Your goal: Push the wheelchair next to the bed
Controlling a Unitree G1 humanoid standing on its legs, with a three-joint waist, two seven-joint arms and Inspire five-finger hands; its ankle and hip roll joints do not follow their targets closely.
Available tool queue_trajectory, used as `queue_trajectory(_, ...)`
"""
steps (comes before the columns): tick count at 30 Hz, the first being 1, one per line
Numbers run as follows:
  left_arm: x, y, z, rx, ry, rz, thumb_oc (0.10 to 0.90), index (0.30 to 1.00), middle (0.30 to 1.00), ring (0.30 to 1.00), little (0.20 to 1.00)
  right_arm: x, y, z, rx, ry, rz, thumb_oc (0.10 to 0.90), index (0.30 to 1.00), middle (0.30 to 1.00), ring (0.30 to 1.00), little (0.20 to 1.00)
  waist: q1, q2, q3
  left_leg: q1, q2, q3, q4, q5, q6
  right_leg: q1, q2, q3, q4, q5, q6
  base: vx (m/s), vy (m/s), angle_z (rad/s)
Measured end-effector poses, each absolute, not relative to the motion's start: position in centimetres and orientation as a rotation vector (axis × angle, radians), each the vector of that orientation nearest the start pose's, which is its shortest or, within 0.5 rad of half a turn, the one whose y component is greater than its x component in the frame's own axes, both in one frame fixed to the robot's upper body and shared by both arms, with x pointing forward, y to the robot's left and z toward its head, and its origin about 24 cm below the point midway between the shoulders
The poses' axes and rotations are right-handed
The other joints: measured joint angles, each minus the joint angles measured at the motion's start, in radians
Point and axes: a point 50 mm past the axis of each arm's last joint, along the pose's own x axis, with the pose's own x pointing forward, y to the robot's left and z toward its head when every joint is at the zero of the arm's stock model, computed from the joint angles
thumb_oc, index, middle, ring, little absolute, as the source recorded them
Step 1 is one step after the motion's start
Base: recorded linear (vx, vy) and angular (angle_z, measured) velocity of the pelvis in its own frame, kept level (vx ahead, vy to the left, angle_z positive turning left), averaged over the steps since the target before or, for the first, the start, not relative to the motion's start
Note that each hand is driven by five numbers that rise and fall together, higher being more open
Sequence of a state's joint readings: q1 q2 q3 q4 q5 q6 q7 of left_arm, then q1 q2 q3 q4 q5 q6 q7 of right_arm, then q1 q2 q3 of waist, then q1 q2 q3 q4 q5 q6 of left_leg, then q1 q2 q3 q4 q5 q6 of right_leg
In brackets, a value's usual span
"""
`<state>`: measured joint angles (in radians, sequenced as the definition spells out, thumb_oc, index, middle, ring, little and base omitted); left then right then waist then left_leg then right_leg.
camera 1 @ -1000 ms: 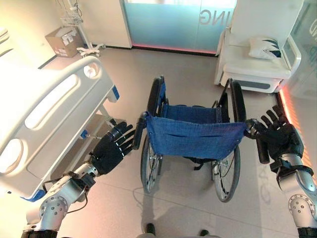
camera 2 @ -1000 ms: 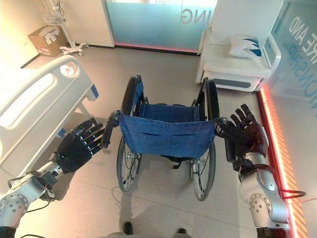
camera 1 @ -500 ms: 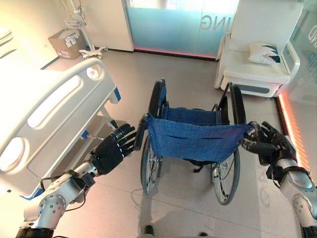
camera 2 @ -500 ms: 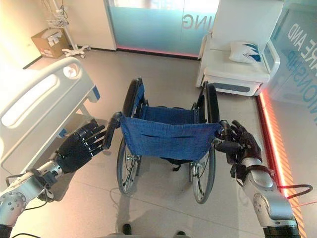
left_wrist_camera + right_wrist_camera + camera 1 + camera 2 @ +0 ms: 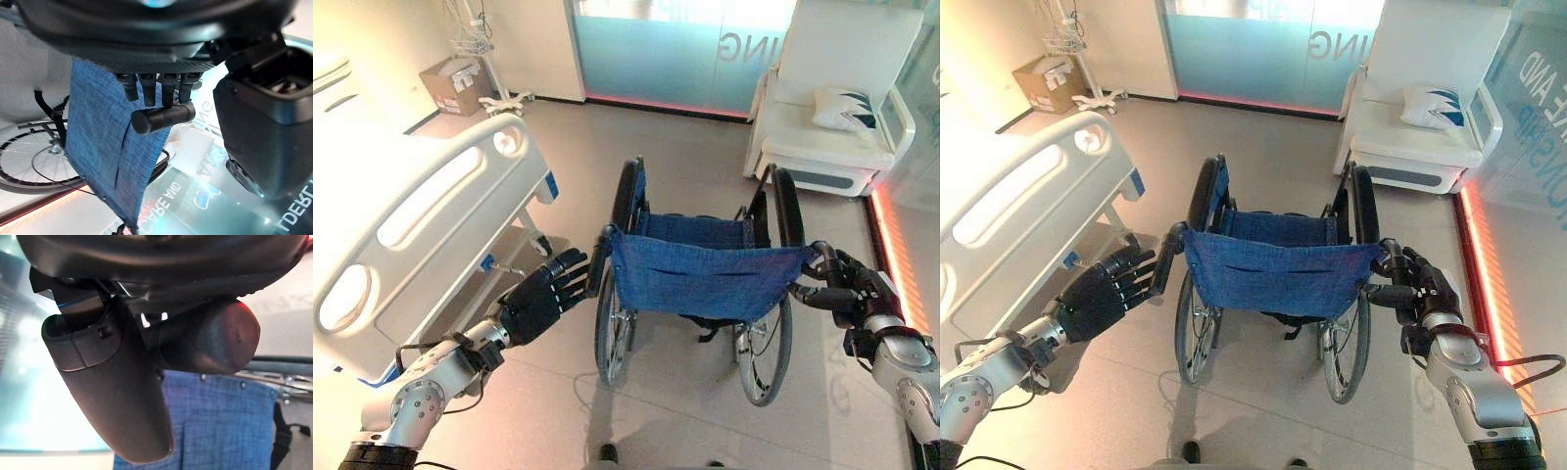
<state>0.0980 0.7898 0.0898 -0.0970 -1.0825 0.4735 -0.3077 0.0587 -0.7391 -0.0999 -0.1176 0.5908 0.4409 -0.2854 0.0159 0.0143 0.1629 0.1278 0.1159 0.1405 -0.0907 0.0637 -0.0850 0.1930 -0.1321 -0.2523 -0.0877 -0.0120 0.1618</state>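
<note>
right hand point(image 5: 1425, 289) is open around the blue fabric-backed wheelchair's point(image 5: 705, 279) right black handle; left hand point(image 5: 540, 297), fingers straight, touches its left handle beside the white bed point(image 5: 421, 215).

The wheelchair point(image 5: 700, 279) sat in the middle of the floor, with the bed point(image 5: 406, 211) just off to its left. Behind it on the right was an armchair point(image 5: 837, 108) with a pillow point(image 5: 845, 106) on the seat. A cardboard box point(image 5: 455, 83) sat way back left beside a wheeled stand point(image 5: 494, 93).
</note>
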Motion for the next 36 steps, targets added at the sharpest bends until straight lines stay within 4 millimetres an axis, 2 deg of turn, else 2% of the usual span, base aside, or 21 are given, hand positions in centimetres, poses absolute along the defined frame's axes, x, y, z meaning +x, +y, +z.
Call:
queue_trajectory(1, 22.6, 26.4, 7.7, -0.325, 0.39, -0.359, 0.8, 0.9, 0.9, 0.9, 0.9, 23.6, -30.1, 8.2, -0.196, 0.321, -0.332, 0.4, 0.3, 0.3, 0.3, 0.3, 0.001, 0.0, 0.0, 0.001, 0.0, 0.0, 0.0, 0.0, 0.0, 0.002, 0.0, 0.0, 0.0, 0.0, 0.0, 0.0, 0.0, 0.0)
queue_trajectory(6, 23.2, 26.4, 8.3, -0.212, 0.412, -0.392, 0.8, 0.9, 0.9, 0.9, 0.9, 24.4, -29.8, 8.4, -0.241, 0.337, -0.31, 0.4, 0.3, 0.3, 0.3, 0.3, -0.004, 0.0, 0.0, 0.005, 0.0, -0.001, 0.0, 0.001, 0.001, 0.006, 0.0, -0.002, 0.0, 0.0, 0.001, 0.0, 0.0, 0.0)
queue_trajectory(13, 23.6, 26.5, 9.1, -0.183, 0.423, -0.413, 0.8, 0.9, 0.9, 0.9, 0.9, 24.7, -30.1, 8.7, -0.263, 0.344, -0.344, 0.4, 0.3, 0.3, 0.3, 0.3, 0.0, -0.002, 0.001, 0.004, -0.001, -0.002, 0.0, 0.001, 0.001, 0.005, -0.001, -0.004, 0.0, 0.0, 0.001, 0.01, 0.0, 0.0)
queue_trajectory(19, 23.3, 26.7, 9.5, -0.142, 0.505, -0.45, 0.8, 0.9, 0.9, 0.9, 0.9, 24.7, -30.2, 8.8, -0.267, 0.342, -0.343, 0.4, 0.3, 0.3, 0.3, 0.3, -0.001, -0.001, 0.001, 0.003, -0.002, 0.0, 0.0, 0.001, 0.001, 0.005, -0.002, -0.005, 0.0, 0.0, 0.001, 0.0, 0.0, 0.0)
queue_trajectory(22, 23.1, 26.7, 9.4, -0.149, 0.542, -0.461, 0.8, 0.9, 0.9, 0.9, 0.9, 24.7, -30.2, 8.8, -0.264, 0.344, -0.343, 0.4, 0.3, 0.3, 0.3, 0.3, -0.002, 0.0, 0.001, 0.003, -0.003, 0.0, 0.0, 0.001, 0.001, 0.005, -0.003, -0.005, 0.0, 0.0, 0.001, 0.0, 0.0, 0.0)
queue_trajectory(31, 23.5, 25.0, 8.8, -0.216, 0.639, -0.526, 0.8, 0.9, 0.9, 0.9, 0.9, 24.8, -30.2, 8.8, -0.267, 0.348, -0.344, 0.4, 0.3, 0.3, 0.3, 0.3, -0.003, 0.0, 0.001, 0.004, -0.004, 0.0, 0.0, 0.002, 0.002, 0.007, -0.004, -0.005, 0.0, 0.0, 0.001, 0.0, 0.0, 0.0)
queue_trajectory(36, 23.5, 24.8, 8.2, -0.229, 0.688, -0.535, 0.8, 0.9, 0.9, 0.9, 0.9, 25.2, -29.9, 8.9, -0.271, 0.35, -0.326, 0.4, 0.3, 0.3, 0.3, 0.3, -0.017, 0.001, 0.0, 0.005, -0.004, 0.001, 0.0, 0.002, 0.002, 0.007, -0.004, -0.004, 0.0, 0.001, 0.001, 0.0, 0.0, 0.0)
